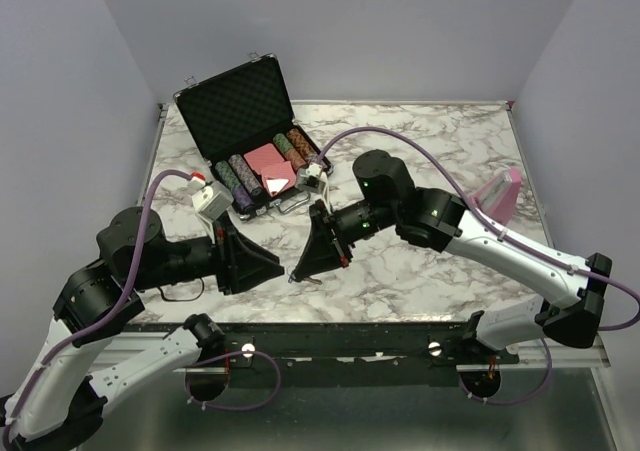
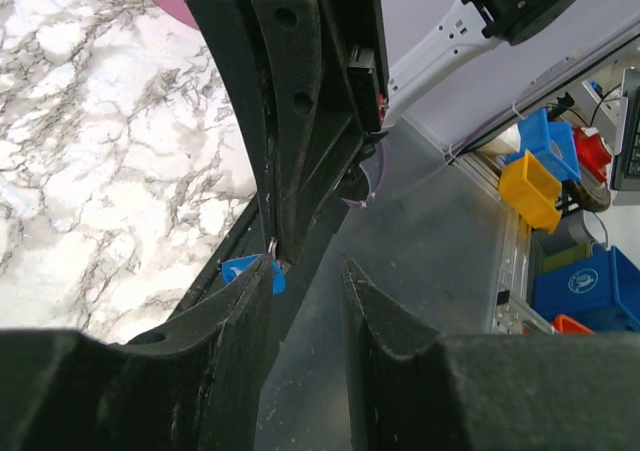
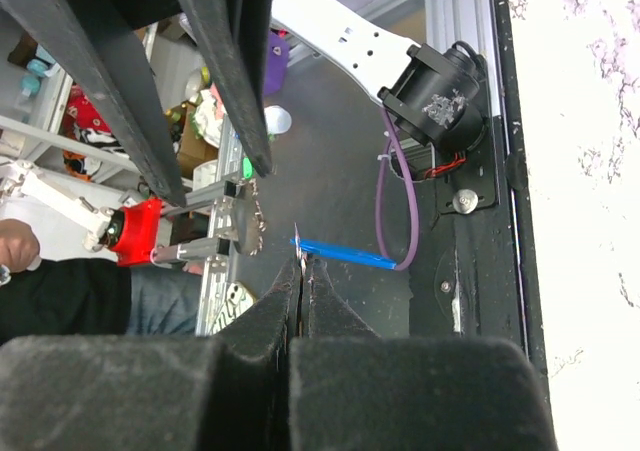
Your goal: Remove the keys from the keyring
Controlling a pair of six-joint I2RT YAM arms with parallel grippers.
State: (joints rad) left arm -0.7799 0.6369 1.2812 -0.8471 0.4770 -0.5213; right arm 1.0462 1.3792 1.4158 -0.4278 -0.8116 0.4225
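The left arm's black two-finger gripper is hovering with jaws partly apart, seemingly lining up to catch a key. Near the white marble-patterned table's front edge, the bunch of tiny silvery metal keys with one bright blue piece is hanging pinched in the right arm's black gripper, which is clamping tight to steady it.

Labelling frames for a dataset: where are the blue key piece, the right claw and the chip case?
blue key piece (image 3: 345, 255): right wrist view, its middle.
right claw (image 3: 303, 269): right wrist view, between closed tips.
chip case (image 1: 238, 109): top view, open lid's lining.
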